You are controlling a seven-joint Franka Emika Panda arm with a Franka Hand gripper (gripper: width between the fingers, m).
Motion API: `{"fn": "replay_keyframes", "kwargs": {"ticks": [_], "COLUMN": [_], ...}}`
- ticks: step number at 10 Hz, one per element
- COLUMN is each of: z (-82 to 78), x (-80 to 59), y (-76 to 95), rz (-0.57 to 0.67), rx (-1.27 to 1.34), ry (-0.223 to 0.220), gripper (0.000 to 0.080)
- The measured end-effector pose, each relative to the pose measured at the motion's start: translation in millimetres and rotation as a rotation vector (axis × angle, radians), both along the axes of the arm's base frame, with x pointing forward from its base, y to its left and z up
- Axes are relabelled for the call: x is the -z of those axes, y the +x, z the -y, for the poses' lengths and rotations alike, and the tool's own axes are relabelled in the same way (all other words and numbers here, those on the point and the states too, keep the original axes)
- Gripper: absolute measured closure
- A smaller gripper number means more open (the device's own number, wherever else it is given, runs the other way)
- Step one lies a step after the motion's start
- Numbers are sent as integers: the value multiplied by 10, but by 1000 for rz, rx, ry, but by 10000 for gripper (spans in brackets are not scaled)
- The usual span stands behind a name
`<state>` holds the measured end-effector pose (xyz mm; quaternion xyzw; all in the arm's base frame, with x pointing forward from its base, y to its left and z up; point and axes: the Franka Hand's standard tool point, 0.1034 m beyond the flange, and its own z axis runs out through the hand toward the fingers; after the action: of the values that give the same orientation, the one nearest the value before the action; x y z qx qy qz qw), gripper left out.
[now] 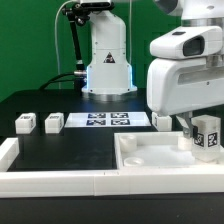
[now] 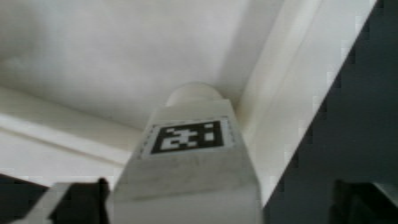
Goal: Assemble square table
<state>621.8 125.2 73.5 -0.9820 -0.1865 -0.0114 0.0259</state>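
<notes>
Wide jaws over a leg in the tabletop's corner

Low at the exterior view's right, the white tabletop (image 1: 160, 155) lies rim-up on the black surface (image 1: 60, 145). One tagged leg (image 1: 206, 135) stands upright inside it, close to a corner of the raised rim. The jaws hang released around that leg, spread wide, and the wrist view shows a gap beside the leg (image 2: 187, 165) rather than a grip. Behind it is the tabletop's bare floor (image 2: 89, 50). Three more leg blocks sit on the surface – two at the exterior view's left (image 1: 25, 122) (image 1: 53, 122), one near the middle (image 1: 163, 120) – on either side of the marker board (image 1: 100, 120). The border rail (image 1: 60, 178) runs along the frame's lower edge.
</notes>
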Motion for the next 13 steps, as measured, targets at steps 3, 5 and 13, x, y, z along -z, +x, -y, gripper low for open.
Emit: {"fn": "replay_keyframes", "kwargs": {"ticks": [3,5,13], "z": [8,14,24], "x": [5,8,22], "y": [1,1,17], "rz": [0,-2,-27], "rx": [1,32,706], "ry": [-1,0,12], "gripper": [451,508,508]}}
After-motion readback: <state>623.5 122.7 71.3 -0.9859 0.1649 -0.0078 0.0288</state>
